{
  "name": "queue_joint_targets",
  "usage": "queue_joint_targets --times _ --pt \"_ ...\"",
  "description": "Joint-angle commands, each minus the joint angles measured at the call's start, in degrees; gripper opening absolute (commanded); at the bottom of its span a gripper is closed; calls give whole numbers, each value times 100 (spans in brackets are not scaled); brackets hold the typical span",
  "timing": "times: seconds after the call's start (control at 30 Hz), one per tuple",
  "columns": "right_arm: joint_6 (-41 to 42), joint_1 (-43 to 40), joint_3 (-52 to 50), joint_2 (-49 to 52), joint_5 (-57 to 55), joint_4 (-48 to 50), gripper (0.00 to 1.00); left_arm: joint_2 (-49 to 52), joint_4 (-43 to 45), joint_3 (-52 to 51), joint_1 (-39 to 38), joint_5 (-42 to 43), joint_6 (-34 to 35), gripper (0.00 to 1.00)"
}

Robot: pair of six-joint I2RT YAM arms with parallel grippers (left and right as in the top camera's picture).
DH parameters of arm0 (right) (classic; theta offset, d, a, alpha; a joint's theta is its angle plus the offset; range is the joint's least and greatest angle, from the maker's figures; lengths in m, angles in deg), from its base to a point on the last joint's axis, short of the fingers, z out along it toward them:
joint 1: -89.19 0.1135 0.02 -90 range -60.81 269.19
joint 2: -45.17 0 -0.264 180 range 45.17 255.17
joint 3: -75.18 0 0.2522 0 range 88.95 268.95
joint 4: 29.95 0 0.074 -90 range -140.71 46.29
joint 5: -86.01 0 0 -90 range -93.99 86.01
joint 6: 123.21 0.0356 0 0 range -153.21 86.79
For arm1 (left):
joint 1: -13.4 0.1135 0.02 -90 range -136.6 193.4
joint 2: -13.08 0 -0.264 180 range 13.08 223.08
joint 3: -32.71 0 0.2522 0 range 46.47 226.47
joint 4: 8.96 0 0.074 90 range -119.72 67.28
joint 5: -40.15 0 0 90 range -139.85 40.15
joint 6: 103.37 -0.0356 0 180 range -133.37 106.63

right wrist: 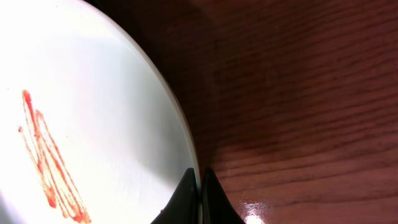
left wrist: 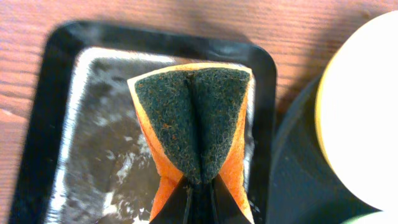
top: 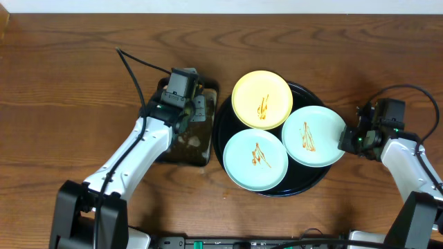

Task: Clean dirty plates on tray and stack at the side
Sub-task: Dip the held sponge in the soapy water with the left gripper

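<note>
Three dirty plates lie on the round black tray (top: 305,185), each with brown sauce squiggles: a pale yellow plate (top: 261,99) at the back, a mint plate (top: 255,159) at the front, and a mint plate (top: 313,135) on the right. My right gripper (right wrist: 200,180) is shut on the right mint plate's rim (right wrist: 186,134), one finger inside it and one outside. My left gripper (left wrist: 199,198) is shut on a folded orange sponge (left wrist: 196,127) with a dark green scouring face. It hangs over the wet metal pan (left wrist: 93,124), left of the tray.
The rectangular pan (top: 187,149) holds murky water and sits right against the tray's left edge (left wrist: 298,180). The yellow plate's rim (left wrist: 367,112) lies just to the right of the sponge. Bare wooden tabletop (top: 83,83) surrounds everything.
</note>
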Motion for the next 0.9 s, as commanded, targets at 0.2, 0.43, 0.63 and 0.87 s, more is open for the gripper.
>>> queue_joint_targets --times 0.2,0.43,0.63,0.87 --pt "-13 -13 48 26 -103 -39 1 -173 542 107 -7 -459 -584 8" --pt "-13 -13 48 26 -103 -35 1 -391 905 107 -7 -925 -675 7" --pt "-13 -13 48 26 -101 -35 1 -439 649 105 -9 -872 -586 8" --pt "-11 -13 48 26 -101 -37 1 -343 -293 90 -9 -509 269 7"
